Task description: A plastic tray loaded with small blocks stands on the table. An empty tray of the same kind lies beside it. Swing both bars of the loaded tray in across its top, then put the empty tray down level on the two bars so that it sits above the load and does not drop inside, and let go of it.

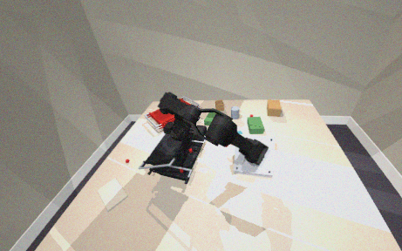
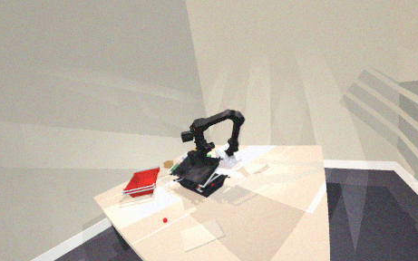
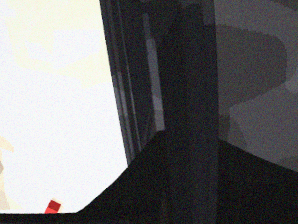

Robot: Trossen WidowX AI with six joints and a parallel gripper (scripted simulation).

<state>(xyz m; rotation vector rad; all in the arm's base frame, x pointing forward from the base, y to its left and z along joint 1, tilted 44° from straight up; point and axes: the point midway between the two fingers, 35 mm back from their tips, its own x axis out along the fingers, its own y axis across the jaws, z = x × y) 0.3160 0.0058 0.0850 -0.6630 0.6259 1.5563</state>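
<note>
The pale wooden bench (image 1: 121, 227) (image 2: 267, 222) carries everything. Over it arches the black arm (image 1: 221, 131) (image 2: 217, 119), its foot on a white base plate (image 1: 239, 170) (image 2: 231, 171) with dark bolts near the corners. The claw (image 1: 174, 130) (image 2: 203, 153) (image 3: 176, 139) is closed on the empty black tray (image 1: 162, 150) (image 2: 196, 169) (image 3: 260, 75), which hangs tilted, not level, above the loaded black tray (image 1: 169, 174) (image 2: 205, 192). From above, the held tray hides much of the lower one, and a few small red blocks (image 1: 190, 150) (image 2: 211, 184) show in the part left uncovered. Pale metal bars run by the two trays' edges, but I cannot tell whether both of the loaded tray's bars are swung in.

A red tray (image 1: 162, 118) (image 2: 142, 180) with pale bars stands to one side, apart from the black pair. A thin pale square card (image 1: 112, 193) (image 2: 201, 236) lies flat near the loaded tray. Toward the far edge of the top view are an orange block (image 1: 274, 108), a green block (image 1: 255, 125), another green block (image 1: 210, 118) partly behind the arm, a grey cylinder (image 1: 235, 112) and a smaller brown block (image 1: 220, 105). Smallest, some red beads lie outside the trays.
</note>
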